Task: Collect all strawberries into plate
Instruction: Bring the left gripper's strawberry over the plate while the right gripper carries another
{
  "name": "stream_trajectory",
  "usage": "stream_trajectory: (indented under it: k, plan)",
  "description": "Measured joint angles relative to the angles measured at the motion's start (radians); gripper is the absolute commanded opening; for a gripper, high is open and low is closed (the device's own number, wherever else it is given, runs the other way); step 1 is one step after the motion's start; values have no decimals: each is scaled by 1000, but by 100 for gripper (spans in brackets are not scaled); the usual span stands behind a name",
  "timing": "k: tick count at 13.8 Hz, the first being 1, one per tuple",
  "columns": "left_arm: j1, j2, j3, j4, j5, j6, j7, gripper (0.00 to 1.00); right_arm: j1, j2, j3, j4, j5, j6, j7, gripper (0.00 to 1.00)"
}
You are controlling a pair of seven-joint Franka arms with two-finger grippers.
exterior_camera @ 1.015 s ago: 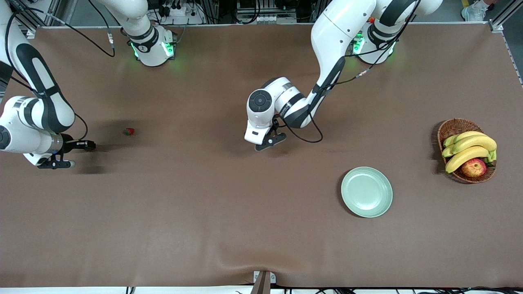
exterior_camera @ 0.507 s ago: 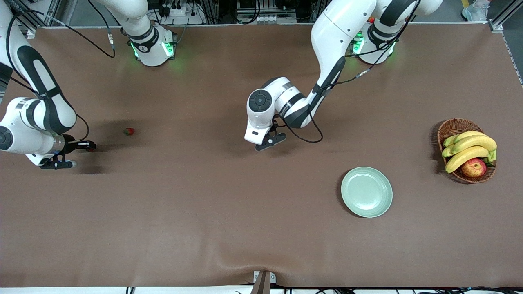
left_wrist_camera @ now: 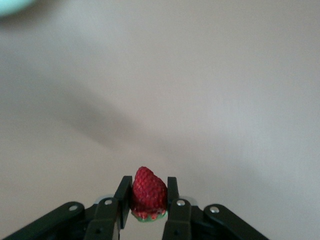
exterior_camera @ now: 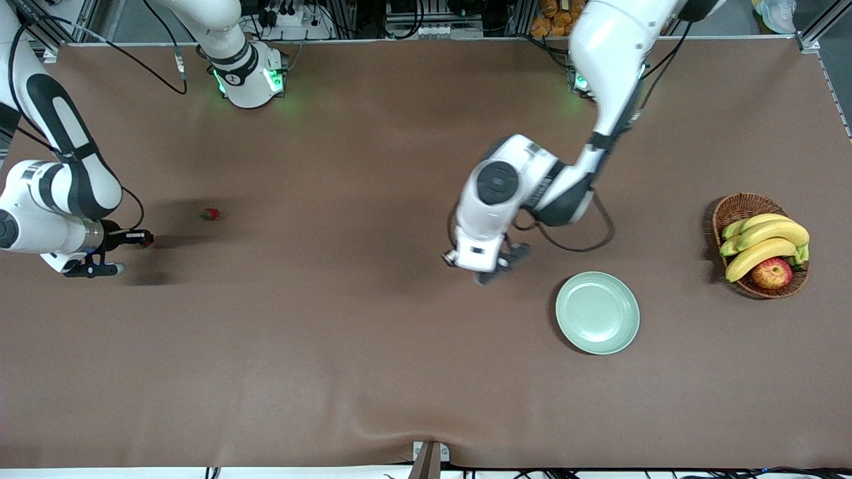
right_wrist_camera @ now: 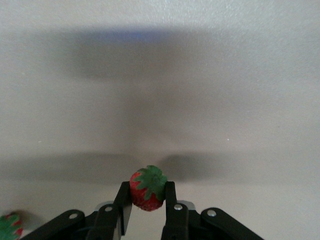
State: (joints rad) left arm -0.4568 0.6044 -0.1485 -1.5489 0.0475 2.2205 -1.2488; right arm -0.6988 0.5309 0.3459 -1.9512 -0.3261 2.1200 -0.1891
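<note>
My left gripper is shut on a red strawberry, its green cap toward the palm. In the front view the left gripper hangs over the table close beside the mint-green plate, toward the right arm's end of it. A sliver of the plate shows in the left wrist view. My right gripper is shut on a second strawberry, low over the table at the right arm's end. A third strawberry lies loose on the table nearby; this strawberry also shows in the right wrist view.
A brown wicker basket with bananas and an apple stands at the left arm's end of the table. Brown cloth covers the table.
Both grippers have shut on their strawberries. The left arm has risen and swung from mid-table toward the plate with its berry. The right arm has barely moved.
</note>
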Motion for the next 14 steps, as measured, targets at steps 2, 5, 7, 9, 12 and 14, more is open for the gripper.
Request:
stream_trajectory:
  k: [2, 5, 7, 9, 12, 14]
  plan:
    - [101, -5, 0, -8, 17, -4, 79, 0, 18, -2, 7, 56, 2, -81, 0, 0]
    - [187, 5, -1, -26, 53, -3, 176, 0, 56, -4, 13, 133, 22, -189, 5, 0]
    - [214, 7, -1, -30, 55, -3, 242, 0, 85, -5, 14, 196, 48, -278, 32, 0]
    - [233, 7, -1, -30, 57, -2, 298, 0, 120, -7, 16, 248, 70, -358, 97, 0]
    - [268, 28, 0, -32, 59, 28, 416, 0, 181, -19, 23, 283, 150, -423, 221, 0]
    - [291, 66, 1, -33, 92, 74, 474, 0, 227, -32, 25, 285, 203, -450, 319, 0]
